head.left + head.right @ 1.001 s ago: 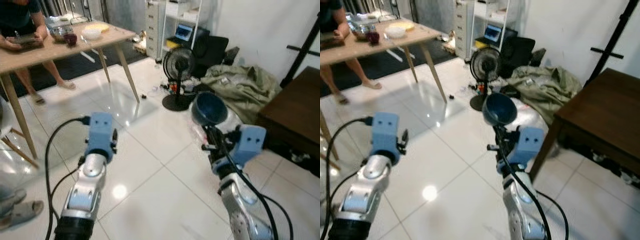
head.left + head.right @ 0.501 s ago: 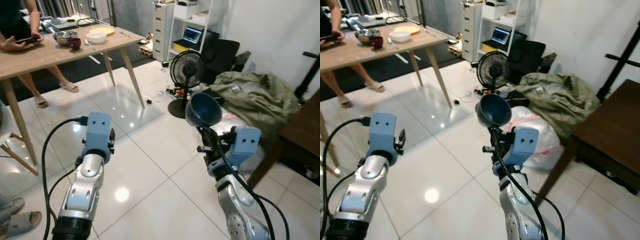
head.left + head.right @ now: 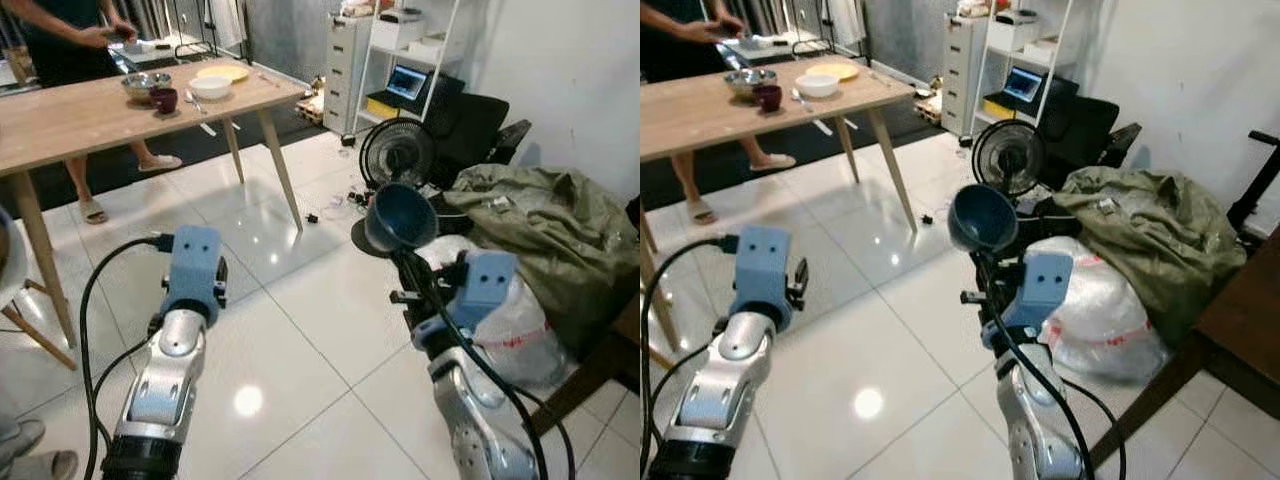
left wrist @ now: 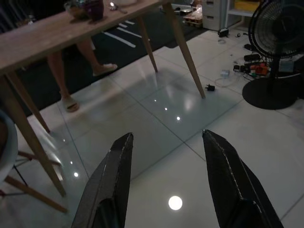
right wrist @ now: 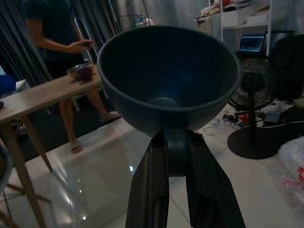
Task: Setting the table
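Note:
My right gripper [image 3: 405, 262] is shut on a dark blue bowl [image 3: 399, 216], holding it up by its base above the white floor; the right wrist view looks straight into the blue bowl [image 5: 168, 71]. My left gripper [image 4: 166, 183] stands open and empty over the floor tiles. A wooden table [image 3: 70, 118] stands at the far left. At its far end sit a steel bowl [image 3: 145, 84], a dark red cup [image 3: 164, 99], a white bowl [image 3: 210, 87], a yellow plate [image 3: 224, 72] and a spoon [image 3: 194, 101].
A person [image 3: 70, 30] stands behind the table holding something. A black floor fan [image 3: 394, 158] with cables, a shelf with a laptop [image 3: 407, 82], an olive cloth heap [image 3: 555, 220] and a white plastic bag [image 3: 520, 322] crowd the right. A chair [image 3: 15, 270] is at the left edge.
The camera has swung left and advanced: the table sits more central and nearer, and the dark wooden furniture at right has slid further toward the edge. The bowl stays held.

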`<state>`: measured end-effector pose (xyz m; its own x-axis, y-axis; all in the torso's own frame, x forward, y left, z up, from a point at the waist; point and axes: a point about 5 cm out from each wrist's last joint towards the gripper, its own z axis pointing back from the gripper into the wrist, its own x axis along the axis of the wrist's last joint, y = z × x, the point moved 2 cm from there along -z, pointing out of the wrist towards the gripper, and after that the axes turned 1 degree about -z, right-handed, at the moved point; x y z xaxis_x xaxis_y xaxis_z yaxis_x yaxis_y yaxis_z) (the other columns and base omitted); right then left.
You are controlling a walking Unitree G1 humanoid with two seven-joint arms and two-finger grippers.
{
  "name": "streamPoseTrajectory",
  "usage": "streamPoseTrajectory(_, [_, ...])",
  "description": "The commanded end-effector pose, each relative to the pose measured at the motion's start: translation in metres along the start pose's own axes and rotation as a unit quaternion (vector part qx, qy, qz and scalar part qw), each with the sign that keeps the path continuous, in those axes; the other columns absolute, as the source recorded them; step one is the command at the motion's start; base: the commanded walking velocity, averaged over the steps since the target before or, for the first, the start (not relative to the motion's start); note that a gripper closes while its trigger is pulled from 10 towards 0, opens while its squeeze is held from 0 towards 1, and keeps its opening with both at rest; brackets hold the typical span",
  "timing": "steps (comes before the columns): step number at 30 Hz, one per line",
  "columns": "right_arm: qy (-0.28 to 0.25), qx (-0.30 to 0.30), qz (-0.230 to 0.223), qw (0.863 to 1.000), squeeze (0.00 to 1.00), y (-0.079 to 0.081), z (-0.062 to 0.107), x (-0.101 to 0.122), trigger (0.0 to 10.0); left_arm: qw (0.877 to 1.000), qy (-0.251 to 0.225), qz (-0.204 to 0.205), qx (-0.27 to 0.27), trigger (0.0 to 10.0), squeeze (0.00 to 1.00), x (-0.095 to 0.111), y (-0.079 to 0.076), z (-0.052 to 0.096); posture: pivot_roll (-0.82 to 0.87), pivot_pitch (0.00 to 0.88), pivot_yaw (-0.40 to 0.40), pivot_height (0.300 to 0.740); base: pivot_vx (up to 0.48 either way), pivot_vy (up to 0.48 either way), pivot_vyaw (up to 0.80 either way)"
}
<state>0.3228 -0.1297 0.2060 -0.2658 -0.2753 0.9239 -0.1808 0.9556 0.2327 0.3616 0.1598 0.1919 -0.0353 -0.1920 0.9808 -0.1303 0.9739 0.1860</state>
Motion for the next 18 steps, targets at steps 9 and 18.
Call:
streamPoseTrajectory(9, [0.003, 0.0, -0.002, 1.0, 0.0, -0.0013, -0.0007, -0.0017, 10.0, 1.0, 0.005, -0.004, 0.002, 10.0, 0.0, -0.0045, 0.0005, 0.0019, 0.08, 0.025, 0.087, 0.74, 0.45, 0.0, 0.46])
streamPoseTrajectory(18, [0.003, -0.001, -0.002, 1.0, 0.0, -0.0023, -0.0016, -0.0017, 10.0, 1.0, 0.005, -0.002, 0.005, 10.0, 0.0, -0.0045, 0.0003, 0.0018, 0.08, 0.02, 0.081, 0.74, 0.45, 0.0, 0.58])
